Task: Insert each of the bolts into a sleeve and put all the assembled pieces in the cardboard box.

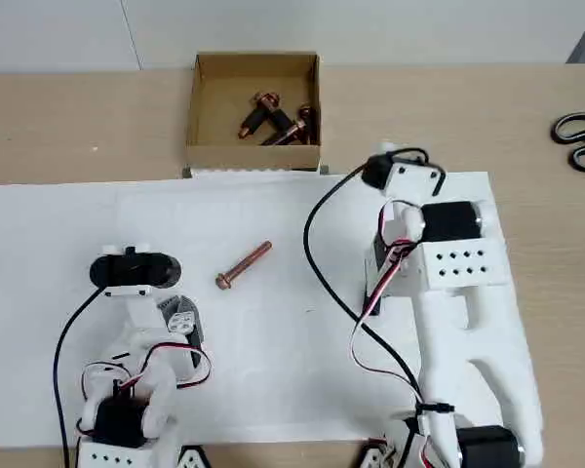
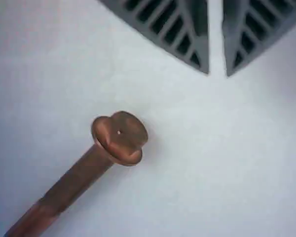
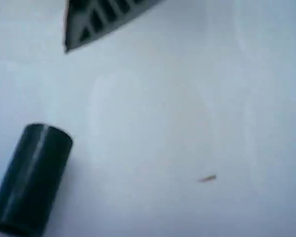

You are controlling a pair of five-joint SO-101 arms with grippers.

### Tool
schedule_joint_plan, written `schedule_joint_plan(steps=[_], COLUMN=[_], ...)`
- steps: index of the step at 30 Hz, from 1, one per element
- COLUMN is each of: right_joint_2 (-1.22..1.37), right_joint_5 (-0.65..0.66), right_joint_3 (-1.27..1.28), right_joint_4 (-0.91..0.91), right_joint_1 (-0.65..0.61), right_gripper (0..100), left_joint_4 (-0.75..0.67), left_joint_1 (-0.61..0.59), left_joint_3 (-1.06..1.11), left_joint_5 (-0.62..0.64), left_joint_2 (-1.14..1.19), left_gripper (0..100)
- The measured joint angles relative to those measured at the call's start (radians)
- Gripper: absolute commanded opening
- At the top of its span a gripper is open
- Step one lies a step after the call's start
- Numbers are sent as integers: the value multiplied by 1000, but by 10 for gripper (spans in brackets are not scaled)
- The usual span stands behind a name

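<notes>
A copper bolt [image 1: 244, 265] lies loose on the white paper [image 1: 273, 370], head toward the table's front. In the left wrist view the bolt's head [image 2: 119, 137] sits just short of my left gripper [image 2: 217, 73], whose grey fingertips stand a thin slit apart with nothing between them. That gripper [image 1: 182, 317] hovers low, left of the bolt. A dark sleeve [image 3: 32, 180] lies on its side on the paper under my right gripper [image 1: 382, 265], and one grey finger [image 3: 103, 19] shows above it, apart from it. The cardboard box [image 1: 253, 156] at the back holds assembled pieces [image 1: 273, 119].
Black scissors [image 1: 580, 136] lie at the far right on the bare wooden table. The right arm's white body and cables [image 1: 322, 244] cover the right half of the paper. Open paper spreads between the bolt and the box.
</notes>
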Motion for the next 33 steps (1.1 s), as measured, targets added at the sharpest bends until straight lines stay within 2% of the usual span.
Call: schedule_joint_plan(steps=[3, 8, 16, 26, 33], right_joint_2=[0, 0, 0, 0, 0], right_joint_5=[-51, -209, -390, -377, -356], right_joint_3=[26, 63, 169, 273, 284], right_joint_4=[-32, -133, -250, -402, -423], right_joint_1=[5, 0, -158, -181, -183], right_gripper=[217, 218, 216, 216, 216], left_joint_4=[0, 0, 0, 0, 0], left_joint_1=[-2, -28, -28, -28, -28], left_joint_3=[0, 0, 0, 0, 0], left_joint_5=[0, 0, 3, 3, 3], left_joint_2=[0, 0, 0, 0, 0], left_gripper=[6, 6, 6, 6, 6])
